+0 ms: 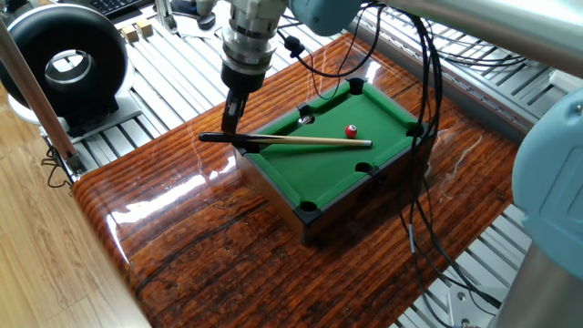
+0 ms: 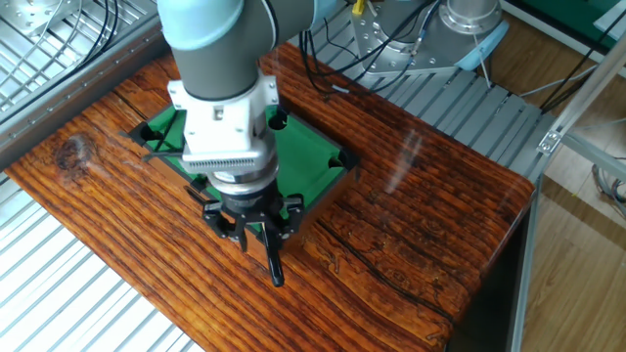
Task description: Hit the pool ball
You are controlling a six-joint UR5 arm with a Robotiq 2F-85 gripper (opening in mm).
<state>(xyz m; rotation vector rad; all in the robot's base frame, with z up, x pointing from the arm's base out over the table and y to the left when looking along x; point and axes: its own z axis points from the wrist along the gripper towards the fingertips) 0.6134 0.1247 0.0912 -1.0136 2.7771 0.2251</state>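
Best bet here: settle straight down over the dark butt of the cue (image 1: 273, 139), clamp it square, then push the stick sideways so the tip end meets the pool ball (image 1: 351, 131). Ball's on the green felt of the mini pool table (image 1: 314, 211), just beside the cue tip. Gripper (image 2: 251, 233) spread open, holding nothing, poised right over the butt end.

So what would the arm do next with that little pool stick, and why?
Probably lower the gripper onto the dark butt of the cue and close on it. The gripper hangs right over that end, and its fingers look open and empty. The cue lies across the mini pool table, its tip just beside the red pool ball, so a short sideways push should strike it.
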